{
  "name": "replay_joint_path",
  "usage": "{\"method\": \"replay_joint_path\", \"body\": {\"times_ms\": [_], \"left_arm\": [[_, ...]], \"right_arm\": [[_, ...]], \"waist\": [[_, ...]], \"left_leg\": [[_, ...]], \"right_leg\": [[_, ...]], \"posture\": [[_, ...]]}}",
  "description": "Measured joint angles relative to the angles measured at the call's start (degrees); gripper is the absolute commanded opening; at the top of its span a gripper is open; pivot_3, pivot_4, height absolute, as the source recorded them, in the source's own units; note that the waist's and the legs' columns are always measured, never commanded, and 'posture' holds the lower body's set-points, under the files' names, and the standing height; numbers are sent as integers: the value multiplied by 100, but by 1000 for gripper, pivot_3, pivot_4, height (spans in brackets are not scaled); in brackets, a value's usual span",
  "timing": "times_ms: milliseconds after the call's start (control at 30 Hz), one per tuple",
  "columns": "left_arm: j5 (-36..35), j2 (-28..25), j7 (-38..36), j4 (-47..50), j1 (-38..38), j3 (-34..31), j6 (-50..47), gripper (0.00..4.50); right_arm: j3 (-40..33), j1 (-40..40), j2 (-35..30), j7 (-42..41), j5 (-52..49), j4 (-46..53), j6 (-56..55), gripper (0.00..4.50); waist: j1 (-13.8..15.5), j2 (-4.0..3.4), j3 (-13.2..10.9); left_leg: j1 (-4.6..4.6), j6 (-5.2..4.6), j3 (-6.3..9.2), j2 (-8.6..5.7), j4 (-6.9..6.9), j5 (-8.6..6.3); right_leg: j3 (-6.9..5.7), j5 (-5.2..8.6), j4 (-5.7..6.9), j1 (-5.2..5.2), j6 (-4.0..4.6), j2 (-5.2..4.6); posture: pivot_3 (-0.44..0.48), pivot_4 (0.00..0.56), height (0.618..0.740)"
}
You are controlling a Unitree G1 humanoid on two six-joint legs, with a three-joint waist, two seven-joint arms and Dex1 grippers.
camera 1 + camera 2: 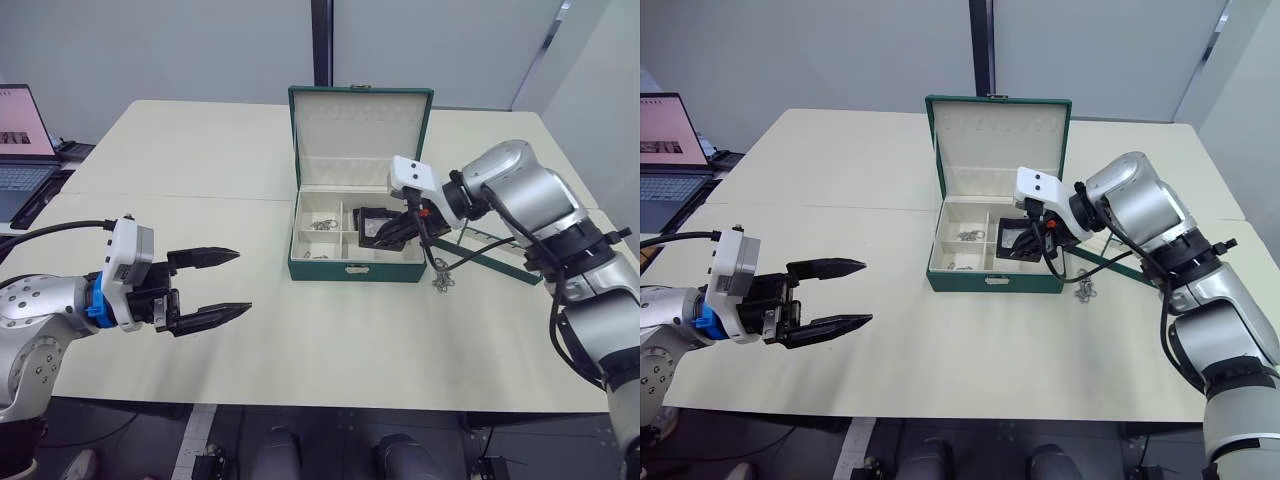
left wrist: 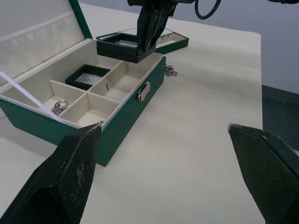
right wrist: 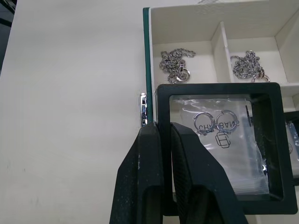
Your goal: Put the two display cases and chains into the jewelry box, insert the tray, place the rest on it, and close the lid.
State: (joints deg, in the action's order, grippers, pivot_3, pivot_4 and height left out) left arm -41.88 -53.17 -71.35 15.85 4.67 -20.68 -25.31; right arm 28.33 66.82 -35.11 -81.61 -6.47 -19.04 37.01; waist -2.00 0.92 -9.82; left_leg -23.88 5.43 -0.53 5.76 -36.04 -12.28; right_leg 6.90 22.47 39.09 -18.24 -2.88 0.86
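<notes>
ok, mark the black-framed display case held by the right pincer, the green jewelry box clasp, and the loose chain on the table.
black-framed clear-window display case (image 3: 219,140): right wrist view, on its clear window.
small metal front clasp (image 2: 143,91): left wrist view, middle of the clasp plate.
loose silvery metal chain (image 1: 440,282): left eye view, on the link bunch.

Only legible txt: mirrored "CHEBANS"-like letters on clear bag inside held display case (image 3: 219,144)
</notes>
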Motion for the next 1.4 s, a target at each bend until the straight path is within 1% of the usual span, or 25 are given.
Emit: {"method": "replay_joint_path", "body": {"times_ms": [167, 367, 500, 867, 900, 1067, 1267, 1333, 1400], "left_arm": [[15, 0, -14, 2, -171, -111, 59, 4500], [14, -6, 10, 4, -212, -387, 68, 4500], [14, -21, 2, 4, -226, -405, 68, 4500], [22, -22, -9, 4, -225, -405, 74, 4500], [25, -23, -10, 4, -223, -405, 75, 4500], [35, -23, -12, 4, -209, -405, 76, 4500], [45, -23, -11, 2, -143, -403, 77, 4500], [51, -23, -9, 0, -99, -391, 76, 4500], [52, -23, -7, 0, -36, -372, 76, 4500]], "right_arm": [[17, 30, 273, -53, 208, -511, -300, 17], [26, 30, 395, -103, 424, -863, -545, 17], [26, 29, 434, -188, 545, -1033, -646, 17], [25, 12, 491, -285, 716, -1098, -680, 17], [25, 8, 495, -288, 738, -1098, -680, 739], [-10, 8, 549, -271, 745, -1100, -690, 1960], [-104, 43, 645, -146, 745, -1306, -770, 3658], [-216, 142, 644, -55, 746, -1406, -771, 4335], [-326, 238, 621, -37, 740, -1389, -758, 4335]], "waist": [[-9, 0, 0], [-18, -1, -1], [-25, -1, -1], [-41, -1, -1], [-41, -1, -1], [-42, -1, -1], [-44, -1, -1], [-46, -2, -1], [-49, -1, -1]], "left_leg": [[0, 0, -1, 1, 2, 0], [0, 0, -1, 1, 2, 0], [0, 0, -2, 1, 2, 0], [0, 0, -1, 1, 3, 0], [0, 0, -1, 1, 3, 0], [0, 0, -1, 1, 3, 0], [0, 0, -2, 1, 3, 0], [-1, 0, -3, 1, 4, 0], [-1, 0, -3, 1, 5, 0]], "right_leg": [[0, 0, 1, 2, 0, 0], [0, 0, 1, 1, 0, 0], [0, 0, 1, 2, 0, 0], [1, 0, 2, 2, 0, 1], [0, 0, 2, 3, 0, 1], [1, 0, 2, 3, 0, 1], [1, 0, 1, 3, 0, 1], [1, 0, 2, 3, 0, 1], [1, 0, 1, 2, 0, 1]], "posture": [[0, 150, 740], [0, 150, 740], [0, 150, 740], [0, 150, 740], [0, 150, 740], [0, 150, 740], [0, 150, 740], [0, 150, 740], [0, 150, 740]]}}
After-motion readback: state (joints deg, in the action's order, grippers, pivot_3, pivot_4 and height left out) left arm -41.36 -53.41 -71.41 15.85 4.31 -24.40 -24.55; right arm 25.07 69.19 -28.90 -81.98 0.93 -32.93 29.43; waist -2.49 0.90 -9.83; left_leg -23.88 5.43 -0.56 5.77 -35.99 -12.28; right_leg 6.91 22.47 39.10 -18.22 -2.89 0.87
